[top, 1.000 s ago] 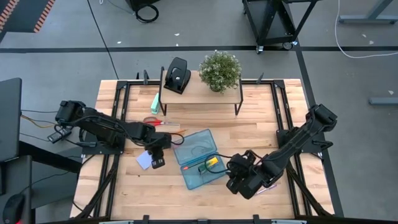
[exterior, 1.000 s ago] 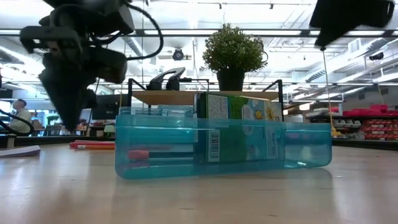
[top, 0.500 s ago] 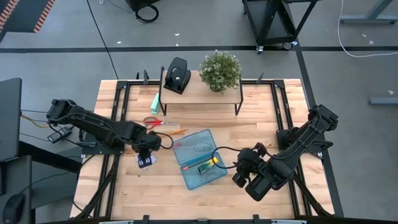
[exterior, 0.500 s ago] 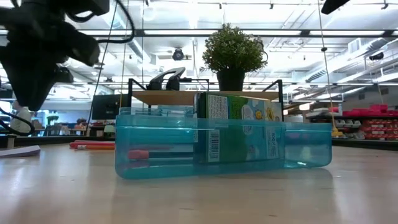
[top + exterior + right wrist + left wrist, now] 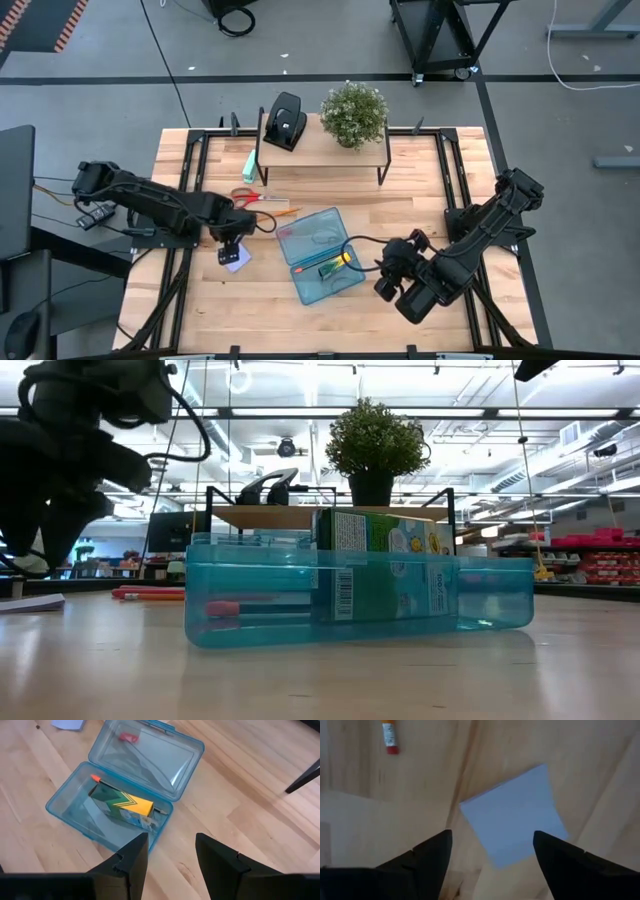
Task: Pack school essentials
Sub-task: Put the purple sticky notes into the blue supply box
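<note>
The pale blue note pad (image 5: 512, 817) lies flat on the table, left of the open teal case (image 5: 318, 255). My left gripper (image 5: 232, 248) hovers over the pad, pointing down and open, a finger on each side of it and touching nothing. Inside the case lies the yellow-green crayon box (image 5: 125, 805). The red-handled scissors (image 5: 245, 197) and an orange pencil (image 5: 283, 212) lie on the table beyond the pad. My right gripper (image 5: 170, 855) stands open to the right of the case, above the table, with nothing between its fingers.
At the back stands a wooden shelf (image 5: 320, 150) carrying a black hole punch (image 5: 284, 120) and a potted plant (image 5: 353, 112). A mint-green block (image 5: 249, 163) lies by its left leg. Bare wood shows along the near edge.
My left gripper has moved from beside the case toward the table's left edge, over the note pad, and opened. My right gripper has drawn back a little from the case toward the right edge. The pad and the case have stayed put.
</note>
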You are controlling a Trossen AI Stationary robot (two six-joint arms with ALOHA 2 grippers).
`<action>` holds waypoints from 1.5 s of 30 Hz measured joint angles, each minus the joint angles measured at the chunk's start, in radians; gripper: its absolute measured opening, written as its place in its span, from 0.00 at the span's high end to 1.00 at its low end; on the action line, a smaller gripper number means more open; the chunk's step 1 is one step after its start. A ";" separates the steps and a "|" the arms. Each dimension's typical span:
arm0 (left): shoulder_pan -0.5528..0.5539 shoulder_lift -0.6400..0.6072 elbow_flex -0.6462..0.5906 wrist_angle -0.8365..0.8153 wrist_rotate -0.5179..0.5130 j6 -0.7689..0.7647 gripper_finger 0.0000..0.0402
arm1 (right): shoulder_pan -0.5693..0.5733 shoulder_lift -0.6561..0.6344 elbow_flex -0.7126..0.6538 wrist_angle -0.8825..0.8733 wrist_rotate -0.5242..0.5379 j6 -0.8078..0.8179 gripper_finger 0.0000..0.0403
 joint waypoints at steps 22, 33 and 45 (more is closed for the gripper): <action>-0.491 -0.025 -0.038 0.109 -0.105 -0.058 0.26 | 0.028 0.001 0.000 -0.018 -0.007 0.085 0.57; -0.621 -0.068 -0.038 0.298 -0.344 -1.268 0.35 | 0.046 0.001 0.000 -0.016 -0.018 0.168 0.57; -0.823 -0.137 -0.042 0.430 -0.679 -1.708 0.59 | 0.045 0.001 0.000 -0.018 0.014 0.135 0.57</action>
